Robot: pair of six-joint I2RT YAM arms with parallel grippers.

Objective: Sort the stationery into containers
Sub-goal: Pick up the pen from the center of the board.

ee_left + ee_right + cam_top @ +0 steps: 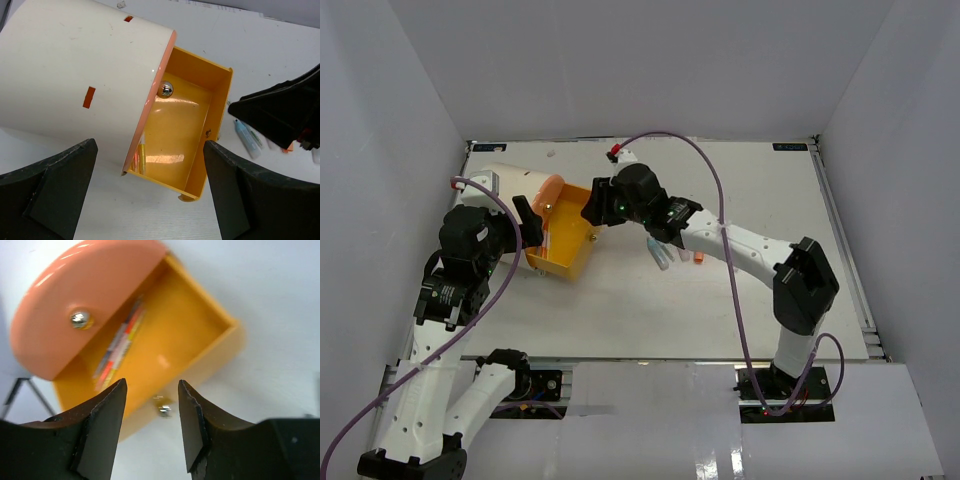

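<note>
The container, a cream cylinder [505,185] with an orange round face [95,290], lies on its side at the back left. One yellow drawer [565,245] is pulled out of it. A few thin pens [120,342] lie along the drawer's inner wall. My right gripper [152,385] is open, its fingers in the air near the drawer's small knob [163,409] without touching it. My left gripper [150,145] hangs wide open over the drawer's near corner and holds nothing. Loose stationery [678,257], including a light blue pen [247,137], lies on the table to the right of the drawer.
A second shiny knob [165,89] sits on the orange face above the drawer. The right arm [750,245] stretches across the middle of the white table [720,320]. White walls close in the table at the back and sides.
</note>
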